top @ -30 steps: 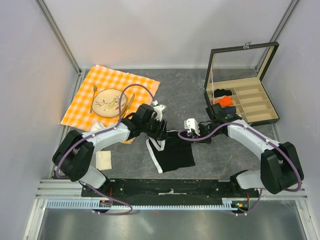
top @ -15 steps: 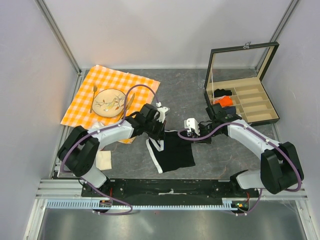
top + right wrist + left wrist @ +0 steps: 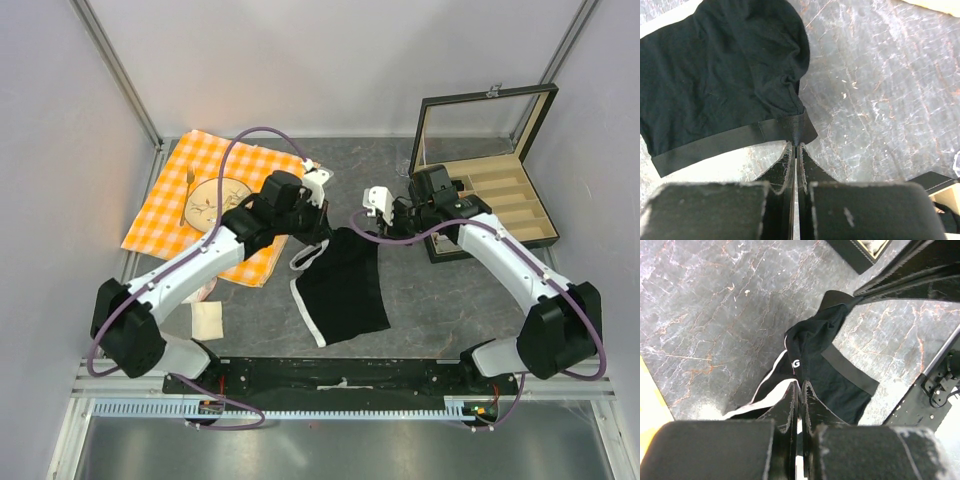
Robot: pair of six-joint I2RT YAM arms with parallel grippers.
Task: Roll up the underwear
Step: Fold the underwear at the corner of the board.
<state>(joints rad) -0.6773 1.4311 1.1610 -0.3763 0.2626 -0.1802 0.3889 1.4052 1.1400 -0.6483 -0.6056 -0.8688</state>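
pinching the black soft fabric briefs with white edge trim at 2 far corners, 1 in each pair of jaws. gripping the far-left corner with the left jaws, pressed nearly together on the cloth right beside a strip of white trim, leaving only a thin slit between the fingers in the left wrist view. clamping the far-right corner with the right jaws, squeezed tight on a plain black hem band, with the fingertips meeting at the band's edge. holding that far edge off the grey marbled surface, stretching the cloth loosely between the 2 grips and leaving it sagging in folds. resting the near part of the briefs flat on the surface, in the middle between the 2 arms, just beyond the black base rail. lying well apart from the orange-and-white checked cloth on the left, itself carrying a round patterned plate. lying apart too from the small white folded napkin at the near left. hiding part of the left side of the open black compartment box with a glass lid behind the right arm.
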